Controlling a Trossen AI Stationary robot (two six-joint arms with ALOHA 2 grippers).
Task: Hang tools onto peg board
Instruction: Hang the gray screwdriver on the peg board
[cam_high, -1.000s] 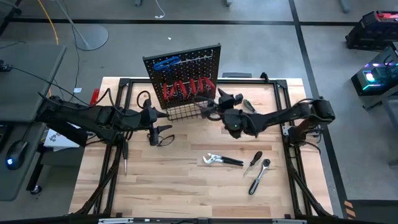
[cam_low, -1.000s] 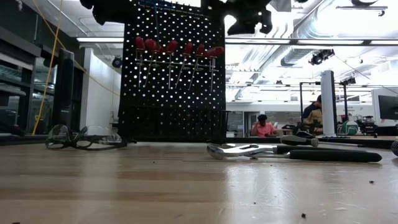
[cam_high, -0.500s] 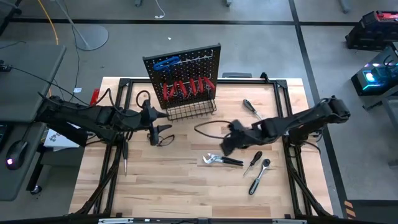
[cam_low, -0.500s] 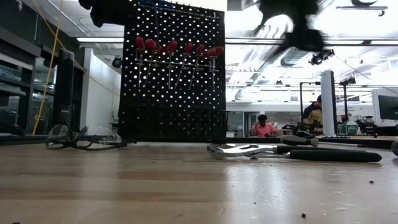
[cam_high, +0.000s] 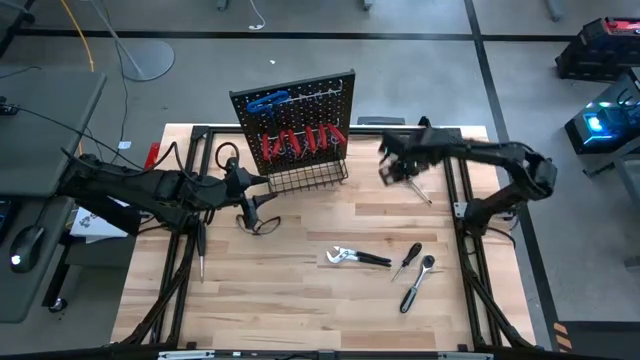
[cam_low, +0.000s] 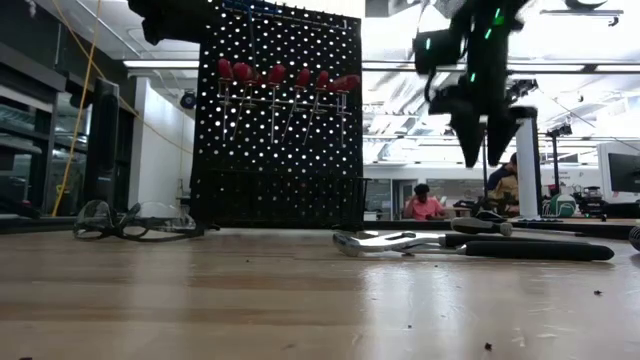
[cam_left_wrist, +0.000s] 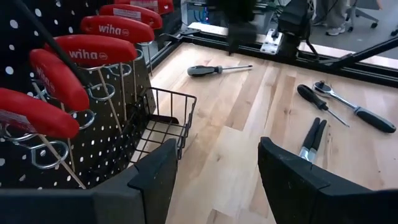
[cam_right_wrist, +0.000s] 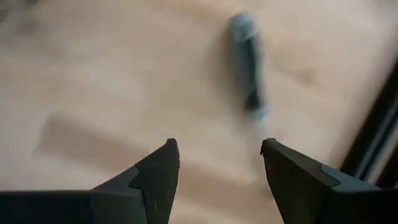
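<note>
Black perforated steel forms the peg board (cam_high: 293, 128), seen from above standing at the far side of the wooden table (cam_high: 300, 300), with red-handled screwdrivers (cam_high: 300, 142) on its hooks, a blue-handled T-key (cam_high: 268, 100) above them and a wire basket (cam_high: 305, 178) along its foot. My left gripper (cam_high: 250, 208) hovers just beside the basket's left corner, fingers apart and empty, safety glasses (cam_high: 262, 224) lying close under it. My right gripper (cam_high: 392, 168) hangs to the right of the board, spread and holding nothing, directly over a black-handled screwdriver (cam_high: 412, 182). Nearer the front edge, well apart from both grippers, lie the pliers (cam_high: 355, 257), a second screwdriver (cam_high: 407, 260) and the chrome ratchet (cam_high: 418, 281). Low view: my right gripper (cam_low: 482, 140) points downward, clear of the tabletop, right of the board (cam_low: 275, 120); the pliers (cam_low: 470, 245) lie flat in front. Left wrist view: my open fingers (cam_left_wrist: 158, 171) frame bare wood, the basket (cam_left_wrist: 163, 121) and red handles (cam_left_wrist: 115, 28) close at hand to the left, the black-handled screwdriver (cam_left_wrist: 217, 69) and ratchet (cam_left_wrist: 354, 111) farther off. Right wrist view: between my parted fingers (cam_right_wrist: 161, 168), the black-handled screwdriver (cam_right_wrist: 247, 59) lies blurred on the wood, untouched.
</note>
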